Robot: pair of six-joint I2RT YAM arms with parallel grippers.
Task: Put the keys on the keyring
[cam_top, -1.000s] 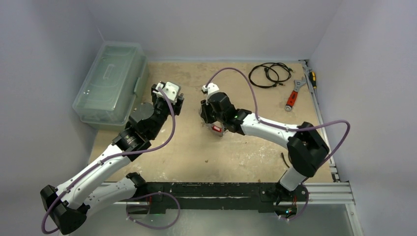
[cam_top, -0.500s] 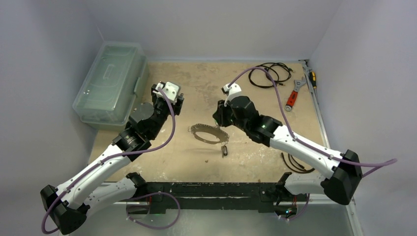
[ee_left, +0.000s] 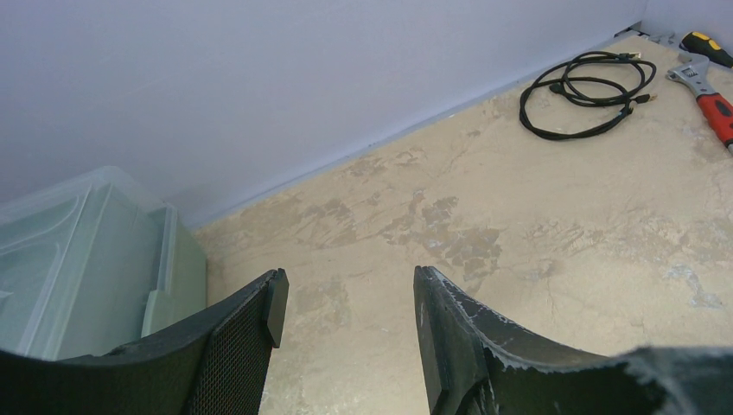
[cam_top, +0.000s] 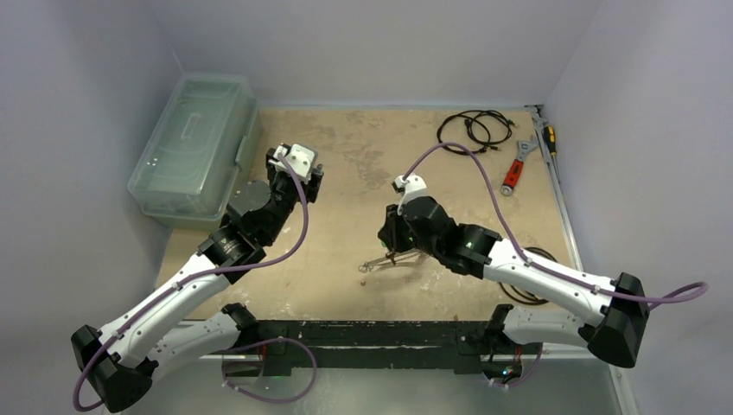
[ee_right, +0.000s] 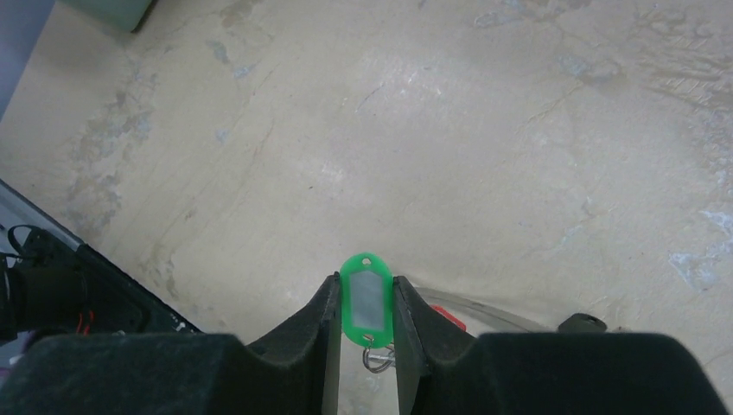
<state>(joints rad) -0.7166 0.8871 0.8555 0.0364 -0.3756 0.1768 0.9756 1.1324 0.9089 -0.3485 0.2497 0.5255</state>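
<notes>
My right gripper (ee_right: 365,284) is shut on the green key tag (ee_right: 366,304), which stands upright between the fingers with a small split ring below it. Behind the right finger I see a red tag (ee_right: 448,317), a strip of the silvery keyring (ee_right: 494,312) and a black tag (ee_right: 581,323). In the top view the right gripper (cam_top: 390,249) is low over the table's middle front. The keyring (cam_top: 377,262) shows there as a thin tilted sliver under it. My left gripper (ee_left: 346,298) is open and empty, also seen in the top view (cam_top: 294,169), well left of the keys.
A clear plastic box (cam_top: 194,145) stands at the back left. A black cable coil (cam_top: 471,131), a red-handled wrench (cam_top: 515,169) and a screwdriver (cam_top: 548,137) lie at the back right. More black cable (cam_top: 519,290) lies by the right arm's base.
My right arm has swung toward the near edge and risen. The keyring was already held half a second ago; my right gripper still holds its green tag and it looks tilted. The left arm is still.
</notes>
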